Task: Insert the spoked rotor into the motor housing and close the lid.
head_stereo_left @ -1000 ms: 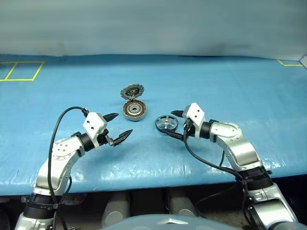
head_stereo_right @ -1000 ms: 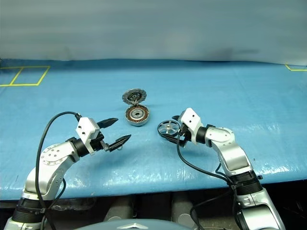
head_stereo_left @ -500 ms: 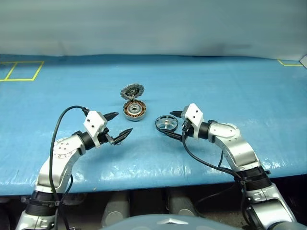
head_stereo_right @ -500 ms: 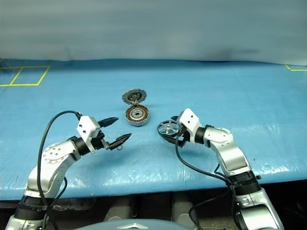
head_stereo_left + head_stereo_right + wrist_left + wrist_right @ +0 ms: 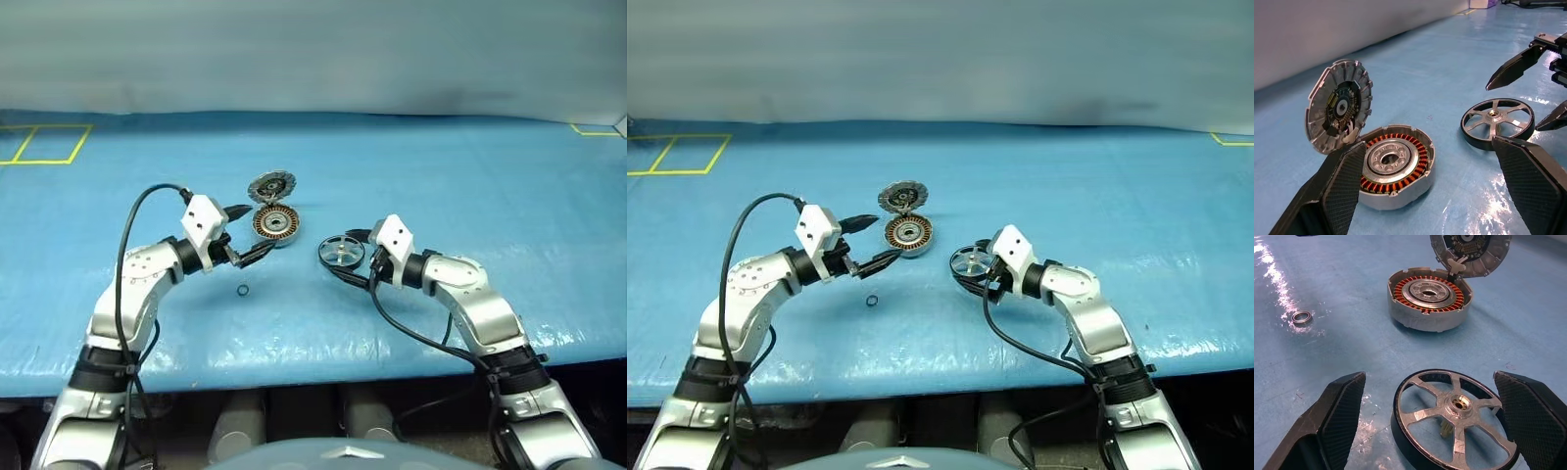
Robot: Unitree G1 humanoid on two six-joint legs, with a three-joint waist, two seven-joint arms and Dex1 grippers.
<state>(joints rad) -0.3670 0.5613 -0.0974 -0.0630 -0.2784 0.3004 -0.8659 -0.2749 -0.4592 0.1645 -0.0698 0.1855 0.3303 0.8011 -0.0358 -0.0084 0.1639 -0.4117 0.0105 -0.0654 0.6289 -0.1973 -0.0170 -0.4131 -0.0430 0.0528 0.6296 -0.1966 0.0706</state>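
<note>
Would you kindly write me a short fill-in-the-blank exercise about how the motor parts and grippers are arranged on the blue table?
1. The notched grey metal lid stands ____ above the silver copper-wound motor housing.
2. The dark-rimmed spoked rotor lies flat between the open fingers of the ____ gripper.
3. The left gripper is open beside the ____.
4. A small dark ring lies on the ____ table.

Missing words: open; right; housing; blue

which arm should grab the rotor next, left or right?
Right. The right gripper is open with the spoked rotor lying between its fingers. The left gripper is open beside the motor housing, better placed to steady it.
</note>
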